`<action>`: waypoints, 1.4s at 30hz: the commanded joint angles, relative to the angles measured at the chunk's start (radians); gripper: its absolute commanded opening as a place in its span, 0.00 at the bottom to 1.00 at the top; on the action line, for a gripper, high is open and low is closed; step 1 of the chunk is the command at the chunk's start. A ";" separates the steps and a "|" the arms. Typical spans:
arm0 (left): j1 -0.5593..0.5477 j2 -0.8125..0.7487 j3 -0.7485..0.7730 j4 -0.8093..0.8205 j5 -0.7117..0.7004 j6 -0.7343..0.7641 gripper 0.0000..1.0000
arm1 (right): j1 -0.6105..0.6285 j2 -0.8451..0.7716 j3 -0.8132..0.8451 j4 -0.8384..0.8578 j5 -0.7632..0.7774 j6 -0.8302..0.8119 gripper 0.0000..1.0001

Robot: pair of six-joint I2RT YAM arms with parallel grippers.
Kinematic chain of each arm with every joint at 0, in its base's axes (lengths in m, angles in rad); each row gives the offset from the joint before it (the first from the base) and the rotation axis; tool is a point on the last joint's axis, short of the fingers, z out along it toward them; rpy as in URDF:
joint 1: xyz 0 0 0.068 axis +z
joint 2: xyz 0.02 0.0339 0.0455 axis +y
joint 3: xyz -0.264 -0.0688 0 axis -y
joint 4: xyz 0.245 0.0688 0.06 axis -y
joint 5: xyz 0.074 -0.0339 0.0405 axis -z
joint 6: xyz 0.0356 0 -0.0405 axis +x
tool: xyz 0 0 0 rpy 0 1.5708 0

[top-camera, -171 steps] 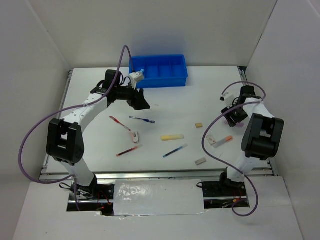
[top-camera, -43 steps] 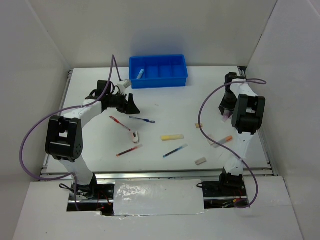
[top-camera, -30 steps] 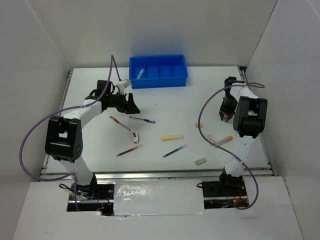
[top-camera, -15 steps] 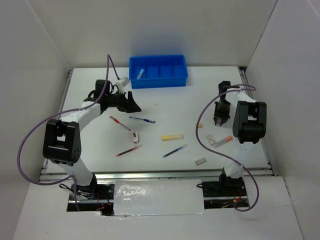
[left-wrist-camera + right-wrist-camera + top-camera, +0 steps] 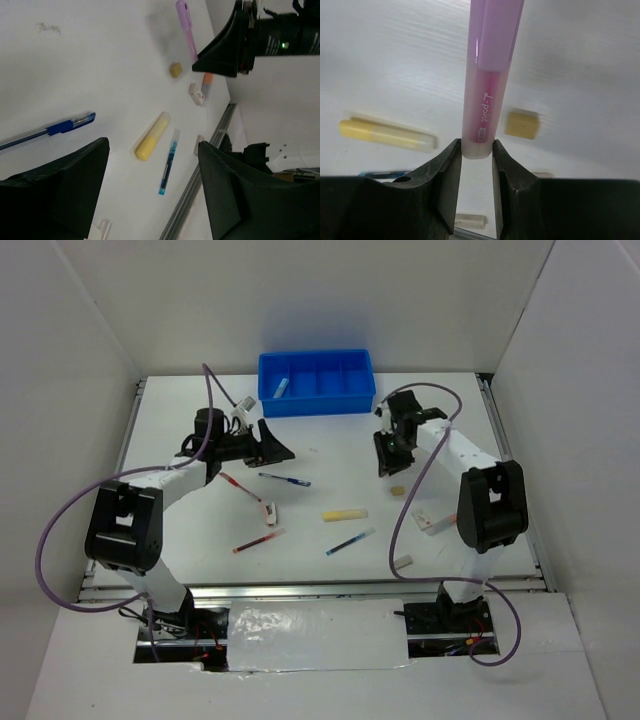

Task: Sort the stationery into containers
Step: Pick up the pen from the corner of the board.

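My right gripper (image 5: 476, 150) is shut on a pink marker (image 5: 487, 75) and holds it above the table's middle right (image 5: 388, 455). My left gripper (image 5: 278, 448) is open and empty (image 5: 152, 150) above the table's left. A blue pen (image 5: 285, 479), two red pens (image 5: 240, 487) (image 5: 258, 540), a teal pen (image 5: 350, 541), a pale yellow bar (image 5: 344, 513), a beige eraser (image 5: 397, 491), white erasers (image 5: 401, 562) (image 5: 270, 510) and an orange-tipped marker (image 5: 445, 522) lie on the table. The blue four-compartment tray (image 5: 317, 400) stands at the back.
A small item (image 5: 281, 387) lies in the tray's leftmost compartment. White walls close in the table on the left, back and right. A metal rail (image 5: 300, 588) runs along the near edge.
My right arm has swung from the right edge leftward to the middle of the table. My left gripper has shifted slightly.
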 commanded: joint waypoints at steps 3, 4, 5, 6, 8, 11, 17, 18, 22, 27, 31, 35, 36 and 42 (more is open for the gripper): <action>-0.086 0.011 0.005 0.140 -0.086 -0.193 0.84 | 0.126 -0.064 0.036 0.044 -0.113 -0.006 0.00; -0.099 0.022 0.011 0.144 -0.100 -0.200 0.83 | 0.160 -0.067 0.043 0.042 -0.116 -0.006 0.00; -0.109 0.031 0.016 0.147 -0.115 -0.210 0.82 | 0.175 -0.071 0.048 0.041 -0.120 0.026 0.00; -0.130 0.040 0.019 0.153 -0.130 -0.221 0.80 | 0.189 -0.073 0.054 0.041 -0.127 0.045 0.00; -0.147 0.069 0.034 0.155 -0.173 -0.256 0.78 | 0.226 -0.074 0.068 0.038 -0.142 0.066 0.00; -0.184 0.101 0.060 0.134 -0.225 -0.269 0.75 | 0.257 -0.073 0.092 0.032 -0.151 0.103 0.00; -0.242 0.129 0.083 0.127 -0.255 -0.290 0.75 | 0.295 -0.057 0.122 0.012 -0.176 0.148 0.00; -0.247 0.135 0.086 0.126 -0.259 -0.293 0.75 | 0.301 -0.056 0.123 0.012 -0.180 0.149 0.00; -0.259 0.152 0.094 0.144 -0.258 -0.307 0.74 | 0.327 -0.054 0.123 0.018 -0.182 0.157 0.00; -0.274 0.166 0.094 0.149 -0.255 -0.310 0.73 | 0.344 -0.042 0.142 0.016 -0.191 0.172 0.00; -0.287 0.184 0.091 0.153 -0.238 -0.327 0.60 | 0.356 -0.039 0.166 0.021 -0.191 0.188 0.00; -0.279 0.175 0.126 0.093 -0.233 -0.275 0.23 | 0.363 -0.038 0.185 0.013 -0.185 0.188 0.00; -0.278 0.170 0.147 0.050 -0.245 -0.248 0.16 | 0.360 -0.038 0.192 0.010 -0.176 0.188 0.04; -0.187 0.155 0.357 -0.220 -0.319 -0.048 0.00 | 0.249 -0.125 0.131 0.019 -0.214 0.179 0.88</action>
